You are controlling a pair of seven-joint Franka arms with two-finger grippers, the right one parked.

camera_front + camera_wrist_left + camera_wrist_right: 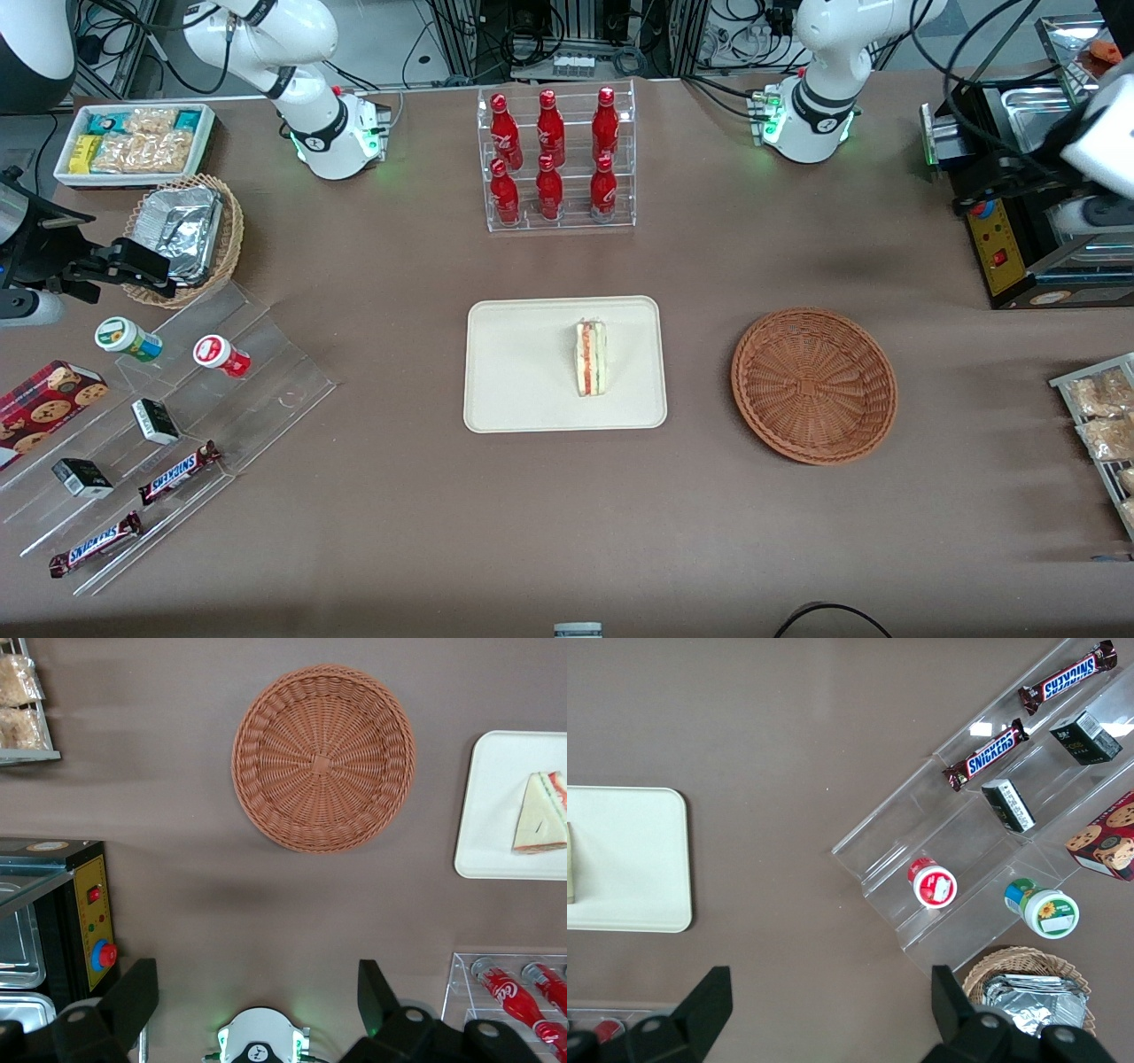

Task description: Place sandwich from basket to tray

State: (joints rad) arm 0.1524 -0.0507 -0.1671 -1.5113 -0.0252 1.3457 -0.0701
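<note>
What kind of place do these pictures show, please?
Probably a lab mock-up of a snack counter: bottle rack, candy-bar display, a sandwich on a tray, empty basket. The open gripper hovers above the table.

"SNICKERS" reads across two brown candy bars point(180, 472) point(96, 544) lying on a clear stepped display stand point(266, 372); Coca-Cola lettering on the red bottles is legible.

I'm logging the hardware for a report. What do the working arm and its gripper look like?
The left arm has a glossy white shell with black joint bands, green lights at its base and black cables trailing off it. Its gripper, high above the table beside the basket, has black fingers, spread wide and empty.
</note>
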